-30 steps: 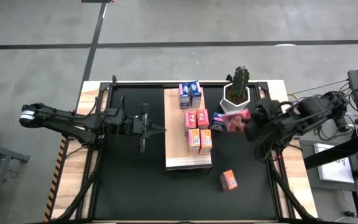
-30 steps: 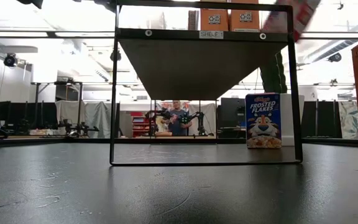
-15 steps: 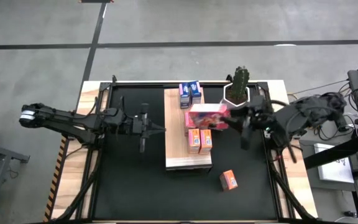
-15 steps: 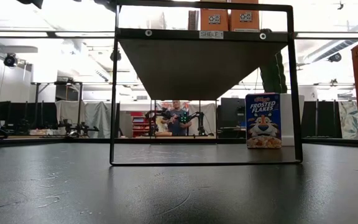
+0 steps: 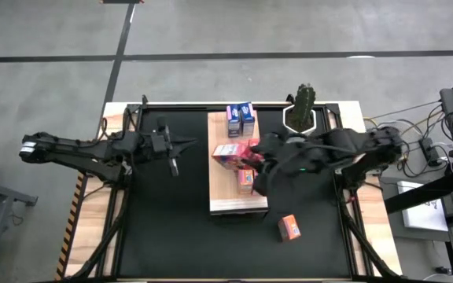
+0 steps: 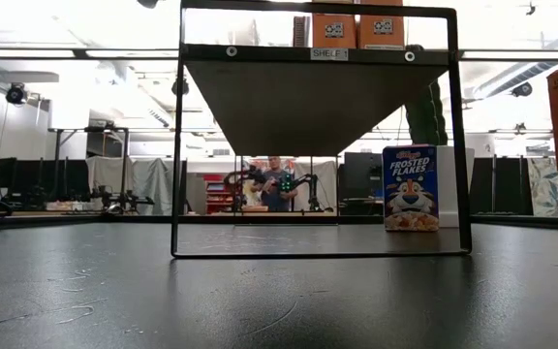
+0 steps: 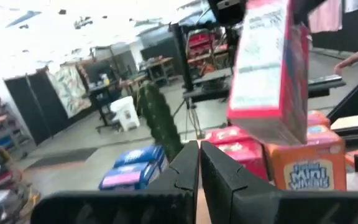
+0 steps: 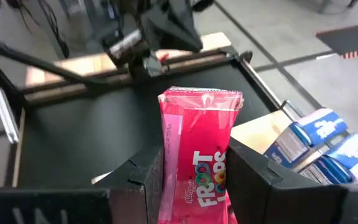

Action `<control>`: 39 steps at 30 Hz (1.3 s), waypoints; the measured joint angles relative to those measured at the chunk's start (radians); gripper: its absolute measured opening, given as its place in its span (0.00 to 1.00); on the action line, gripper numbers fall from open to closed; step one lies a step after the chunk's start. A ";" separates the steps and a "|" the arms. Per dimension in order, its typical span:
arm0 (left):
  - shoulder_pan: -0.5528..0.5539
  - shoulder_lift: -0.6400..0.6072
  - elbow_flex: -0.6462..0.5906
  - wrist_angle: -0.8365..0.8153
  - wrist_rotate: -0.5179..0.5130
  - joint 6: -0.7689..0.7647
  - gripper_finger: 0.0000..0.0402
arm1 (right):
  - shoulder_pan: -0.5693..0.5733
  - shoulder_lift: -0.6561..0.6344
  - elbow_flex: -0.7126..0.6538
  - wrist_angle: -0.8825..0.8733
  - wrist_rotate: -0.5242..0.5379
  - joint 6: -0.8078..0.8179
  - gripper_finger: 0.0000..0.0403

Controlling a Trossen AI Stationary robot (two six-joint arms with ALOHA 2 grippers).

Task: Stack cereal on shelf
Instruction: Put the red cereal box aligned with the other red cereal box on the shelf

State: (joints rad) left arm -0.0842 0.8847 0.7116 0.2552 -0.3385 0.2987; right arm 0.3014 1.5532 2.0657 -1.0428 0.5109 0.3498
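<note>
From above, the right hand [image 5: 246, 153] reached over the shelf [image 5: 222, 200], a long wood board on the counter's black mat [image 5: 163, 228], gripping a pink-red cereal box [image 5: 228, 154] above the board's middle. Two blue boxes [image 5: 240, 119] stood at the shelf's far end, orange boxes [image 5: 244, 179] sat partly hidden under the arm, and one orange box [image 5: 289, 227] lay on the mat near the shelf's near right corner. A cactus [image 5: 303, 106] stood by the counter's far edge. The left hand [image 5: 173, 167] hung over the mat left of the shelf, fingers closed on nothing.

At counter level, a Frosted Flakes box [image 6: 410, 188] stood on the mat behind the shelf's black frame [image 6: 176, 136].

The left wrist view showed shut fingers [image 7: 188, 171] and the held box [image 7: 269, 68] raised over the orange boxes [image 7: 306, 165].

The right wrist view showed the pink-red box [image 8: 197, 155] clamped between both fingers [image 8: 148, 177].
</note>
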 joint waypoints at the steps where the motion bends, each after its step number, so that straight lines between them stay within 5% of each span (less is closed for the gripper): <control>1: 0.000 -0.008 0.000 -0.012 -0.002 -0.007 0.00 | -0.011 0.026 0.029 -0.017 -0.013 -0.007 0.33; 13: -0.014 -0.012 -0.007 -0.050 0.035 -0.082 0.00 | -0.100 0.270 0.272 -0.114 -0.232 -0.116 0.33; 32: -0.048 -0.012 -0.009 -0.100 0.035 -0.091 0.00 | -0.123 0.404 0.284 -0.224 -0.257 -0.187 0.33; 39: -0.050 -0.012 -0.009 -0.143 0.035 -0.112 0.00 | -0.142 0.419 0.284 -0.226 -0.257 -0.181 0.40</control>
State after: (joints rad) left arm -0.1346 0.8726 0.7025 0.1120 -0.3040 0.1865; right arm 0.1595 1.9727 2.3497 -1.2687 0.2543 0.1685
